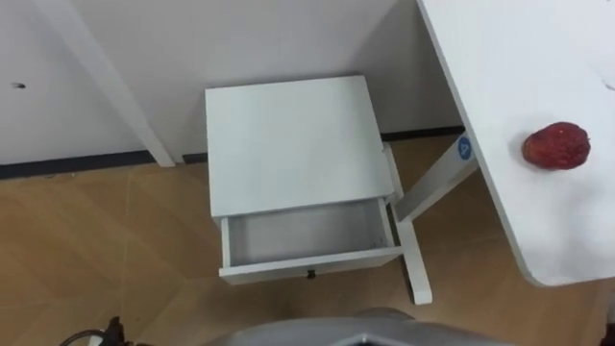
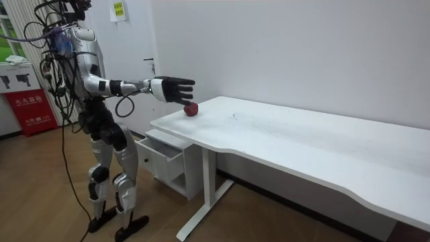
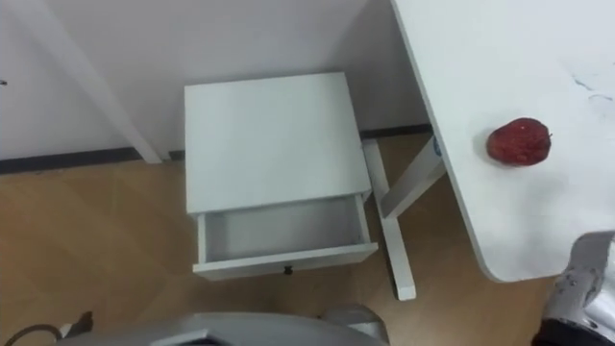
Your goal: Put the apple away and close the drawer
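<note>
Hovering near the round red apple (image 1: 555, 146) on the white tabletop (image 1: 500, 86), right hand (image 2: 171, 89) has fingers straight and apart; pickup step, next needs closing round it.

A white worktop (image 1: 519, 77) runs along the white wall (image 1: 240, 38) on a white leg (image 1: 428, 192) that bears a round blue sticker (image 1: 464, 147). Beside the leg, a small white cabinet (image 1: 288, 144) stands on the wooden floor (image 1: 96, 250). A red stand (image 2: 30, 111) sits at the room view's left.

Drawer (image 1: 307, 238) rear inside nightstand (image 1: 293, 144).
</note>
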Controlling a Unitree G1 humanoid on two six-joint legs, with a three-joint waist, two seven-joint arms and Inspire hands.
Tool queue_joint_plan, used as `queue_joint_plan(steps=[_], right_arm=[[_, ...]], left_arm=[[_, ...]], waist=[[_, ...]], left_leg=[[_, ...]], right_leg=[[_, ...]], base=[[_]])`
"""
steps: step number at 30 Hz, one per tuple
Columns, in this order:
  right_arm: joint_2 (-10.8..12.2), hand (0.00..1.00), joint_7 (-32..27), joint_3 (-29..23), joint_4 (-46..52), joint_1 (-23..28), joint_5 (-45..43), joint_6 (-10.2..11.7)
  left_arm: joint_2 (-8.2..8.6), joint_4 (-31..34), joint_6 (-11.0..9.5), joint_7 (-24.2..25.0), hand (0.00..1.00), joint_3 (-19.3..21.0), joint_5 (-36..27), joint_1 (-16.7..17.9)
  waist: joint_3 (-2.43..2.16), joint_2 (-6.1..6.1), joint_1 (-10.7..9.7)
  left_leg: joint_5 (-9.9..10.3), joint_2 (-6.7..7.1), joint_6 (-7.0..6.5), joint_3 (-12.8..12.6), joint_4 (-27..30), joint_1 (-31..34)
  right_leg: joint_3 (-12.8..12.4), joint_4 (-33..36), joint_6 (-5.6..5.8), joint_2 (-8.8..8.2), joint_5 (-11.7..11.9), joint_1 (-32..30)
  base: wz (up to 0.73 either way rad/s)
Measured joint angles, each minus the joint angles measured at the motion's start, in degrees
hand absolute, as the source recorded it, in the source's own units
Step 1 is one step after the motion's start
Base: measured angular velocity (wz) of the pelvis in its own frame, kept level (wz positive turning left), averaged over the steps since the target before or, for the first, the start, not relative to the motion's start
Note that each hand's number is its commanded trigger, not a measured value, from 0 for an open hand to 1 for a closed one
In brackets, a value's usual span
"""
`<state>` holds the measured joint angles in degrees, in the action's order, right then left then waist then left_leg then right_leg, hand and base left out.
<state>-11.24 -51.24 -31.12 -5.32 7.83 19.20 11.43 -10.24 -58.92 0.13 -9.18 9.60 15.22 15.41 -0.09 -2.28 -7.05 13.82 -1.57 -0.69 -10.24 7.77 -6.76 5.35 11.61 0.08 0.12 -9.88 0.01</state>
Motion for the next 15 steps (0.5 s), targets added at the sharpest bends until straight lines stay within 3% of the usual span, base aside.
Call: queue_joint_plan(steps=[2,7,15], right_arm=[[0.0,0.0,1.9,2.5,0.0,0.3,-4.4,0.0],[-0.2,0.0,6.9,7.0,0.0,0.3,-7.3,0.0],[-0.9,0.0,17.7,10.4,-5.2,0.1,-7.2,-0.3]], left_arm=[[0.0,-0.8,-0.7,0.7,0.0,-0.5,0.0,-0.4],[0.04,-0.8,-0.7,0.8,0.0,-1.9,0.0,0.1],[0.02,-0.1,-1.5,0.9,0.0,-1.9,0.1,1.1]], waist=[[0.3,-0.47,1.2],[0.26,-0.61,2.6],[0.25,-0.18,2.9]], left_leg=[[0.0,0.01,0.0,0.0,0.0,0.0],[0.0,-0.01,0.0,0.0,0.0,-0.1],[0.0,-0.14,0.01,0.0,0.0,-0.9]], right_leg=[[0.1,0.0,0.0,0.02,0.0,0.0],[0.2,-0.1,0.01,-0.02,0.0,0.2],[0.5,-1.0,-0.08,0.06,0.1,1.6]], base=[[0.0],[0.01],[0.01]])
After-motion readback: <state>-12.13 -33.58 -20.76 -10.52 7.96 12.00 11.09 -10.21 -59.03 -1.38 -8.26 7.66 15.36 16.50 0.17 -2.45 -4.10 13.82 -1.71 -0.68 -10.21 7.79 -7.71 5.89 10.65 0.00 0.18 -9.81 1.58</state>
